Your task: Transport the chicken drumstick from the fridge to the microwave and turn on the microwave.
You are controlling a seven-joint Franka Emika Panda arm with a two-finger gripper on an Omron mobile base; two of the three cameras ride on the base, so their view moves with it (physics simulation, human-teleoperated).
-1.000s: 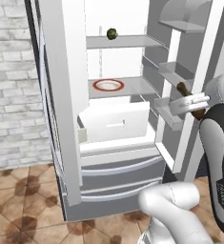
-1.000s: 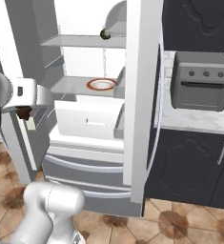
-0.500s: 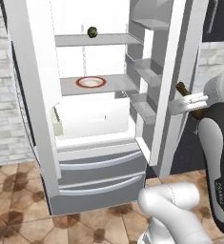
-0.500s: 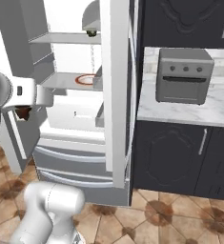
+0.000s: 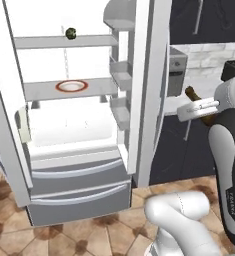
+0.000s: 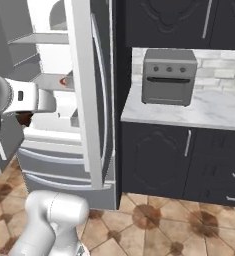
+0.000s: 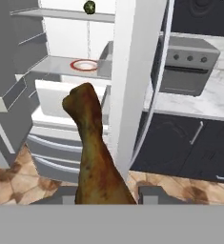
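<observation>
Gripping mottled tapered chicken drumstick [image 7: 96, 157], pincer [image 7: 108, 195]

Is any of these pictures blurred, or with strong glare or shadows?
Hand view: the chicken drumstick is close and soft-edged. Left base view: the fridge interior is almost washed-out white. Right base view: flat light, faint shadow under the grey oven.

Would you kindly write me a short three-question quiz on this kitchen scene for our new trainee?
1. True or false: the gripper is closed on the chicken drumstick.
2. Which item lies on the fridge middle shelf? A) red-rimmed plate B) bottle C) pan
3. Fill in: the grey oven stands on the ____ countertop.

Key: 1 true; 2 A; 3 marble.
</observation>
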